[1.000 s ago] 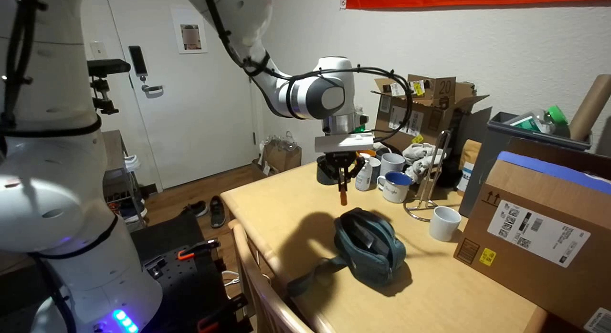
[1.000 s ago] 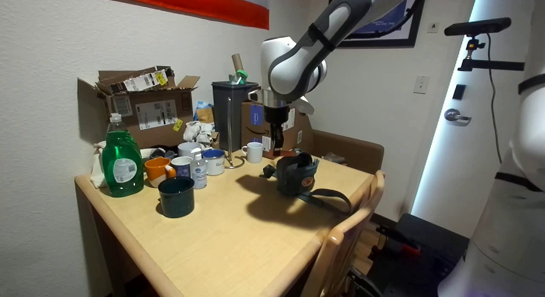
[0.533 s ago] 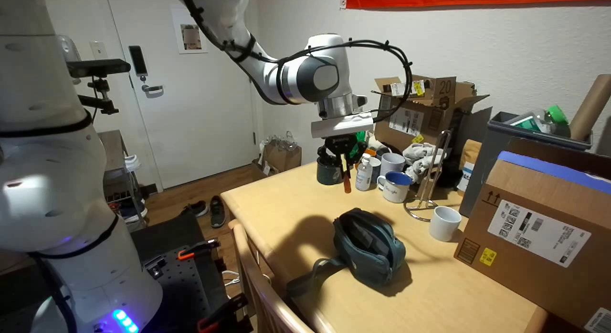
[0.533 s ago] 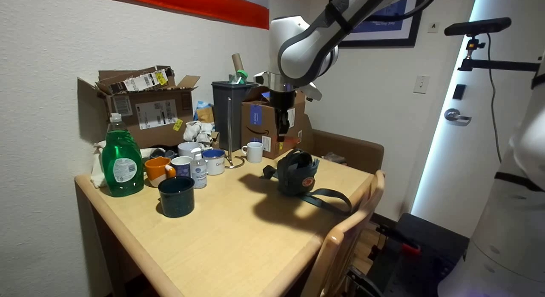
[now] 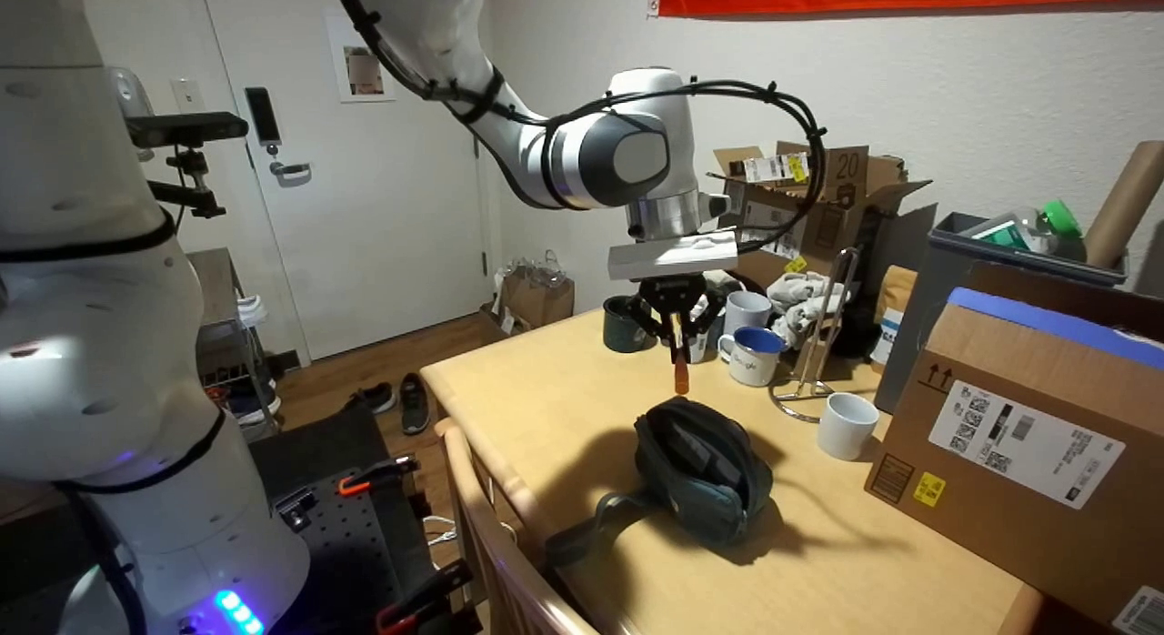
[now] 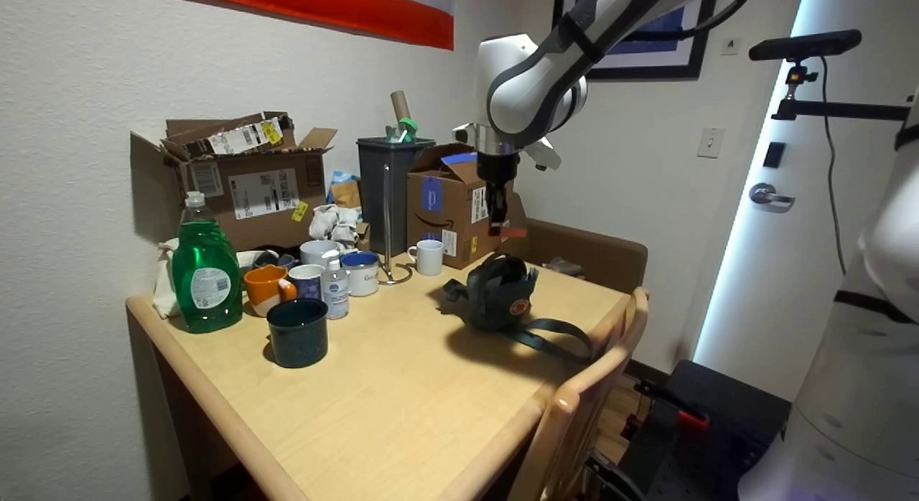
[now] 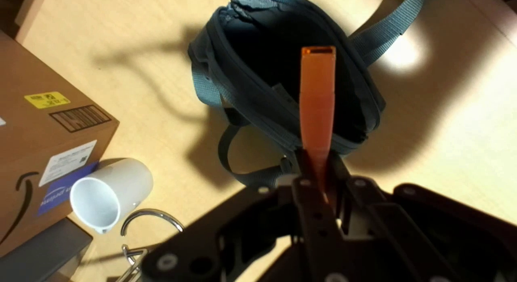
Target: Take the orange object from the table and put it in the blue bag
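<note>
The desk (image 6: 344, 408) is the broadest thing here, and the first half of the task looks done, since what must leave it is held clear of its top; a cardboard box (image 5: 1018, 444) stands well apart from the blue bag (image 5: 702, 491) and has no part in the job; the bag itself rests on the desk with its mouth gaping upward, so I judge it needs no readying; the gripper (image 5: 679, 351) is above the bag and apart from it, clamped on one end of the orange object (image 7: 318, 100); the pick therefore seems complete, and the carry mostly so; a white mug (image 5: 847, 426) stands apart from the bag, on the same side of it as the box; smallest is the orange object, thin and long, its free end jutting out above the bag; in the wrist view it shows across the dark mouth, yet in both exterior views it is outside the bag; whether it is squarely over the opening I cannot tell; what seems left is to centre it if need be, lower it into the bag and let go.
</note>
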Action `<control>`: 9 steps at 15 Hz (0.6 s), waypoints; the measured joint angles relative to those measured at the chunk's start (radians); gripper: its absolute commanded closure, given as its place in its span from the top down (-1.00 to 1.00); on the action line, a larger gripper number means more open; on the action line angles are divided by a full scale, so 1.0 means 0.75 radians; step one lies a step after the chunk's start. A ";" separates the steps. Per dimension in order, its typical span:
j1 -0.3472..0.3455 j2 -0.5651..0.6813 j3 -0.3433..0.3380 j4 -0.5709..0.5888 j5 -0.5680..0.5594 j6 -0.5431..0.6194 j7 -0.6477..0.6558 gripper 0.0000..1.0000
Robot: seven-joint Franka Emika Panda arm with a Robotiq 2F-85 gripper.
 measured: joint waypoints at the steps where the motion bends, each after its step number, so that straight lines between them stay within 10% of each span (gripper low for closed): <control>1: -0.003 0.007 -0.011 -0.001 0.002 0.000 0.000 -0.85; 9: -0.038 0.123 -0.033 -0.012 0.115 -0.001 -0.033 -0.86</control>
